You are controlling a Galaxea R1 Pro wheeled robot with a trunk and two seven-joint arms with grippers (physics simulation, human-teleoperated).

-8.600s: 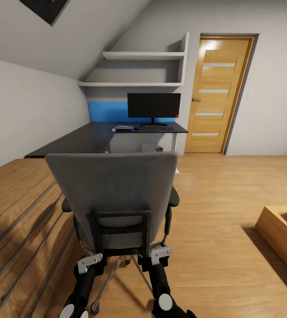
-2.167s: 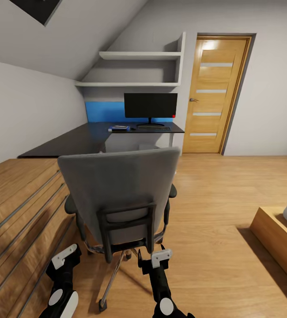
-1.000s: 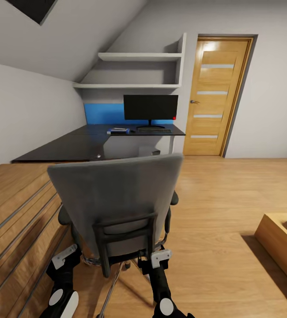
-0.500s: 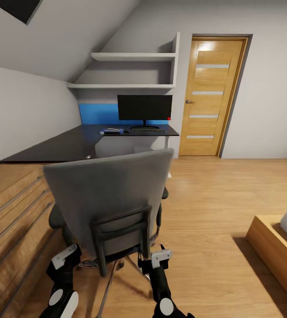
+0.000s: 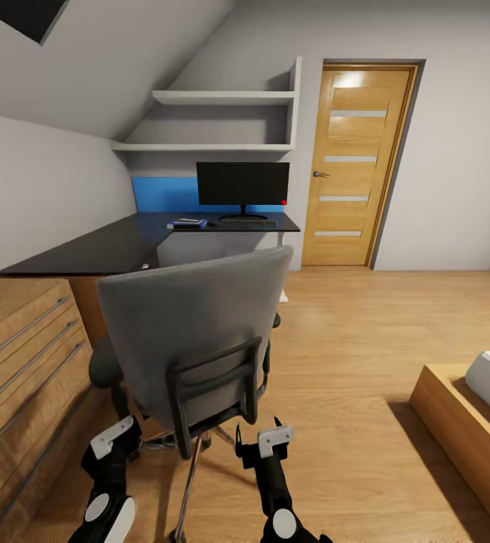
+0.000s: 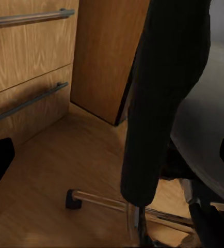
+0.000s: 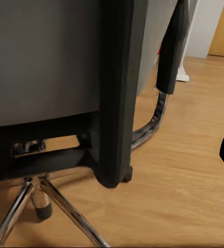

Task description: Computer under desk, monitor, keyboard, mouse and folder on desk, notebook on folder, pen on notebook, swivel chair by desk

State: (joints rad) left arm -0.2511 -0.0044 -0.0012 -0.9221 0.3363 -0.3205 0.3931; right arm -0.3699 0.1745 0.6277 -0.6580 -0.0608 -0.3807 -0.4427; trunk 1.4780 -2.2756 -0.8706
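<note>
While you look down from the head camera, the swivel chair (image 5: 196, 332) stands directly ahead of you with its tall grey back toward you, turned a little so its right edge swings away. The desk (image 5: 124, 245) lies beyond it, further ahead and slightly left, its long black top running back toward the wall where the monitor (image 5: 242, 184) stands. A keyboard (image 5: 249, 222) lies at the monitor's foot and the blue folder (image 5: 187, 223) sits just left of it; what rests on the folder is too small to tell. Your left gripper (image 5: 114, 440) and right gripper (image 5: 266, 439) both hang low behind the chair, below the black back frame, neither touching it. The right one sits closer to the frame's right post — the nearer arm for a push. Both look parted, holding nothing.

From the left wrist, you see the chair's black left armrest support (image 6: 161, 98) close in front, a chrome base leg (image 6: 104, 202) with its castor on the wood floor, and the oak drawers (image 6: 27, 62) beyond. The dark finger edges sit wide at the frame's sides — spread apart.

From the right wrist, the black back post (image 7: 117, 93) rises just ahead, chrome legs below; one fingertip shows at the edge, empty.
</note>
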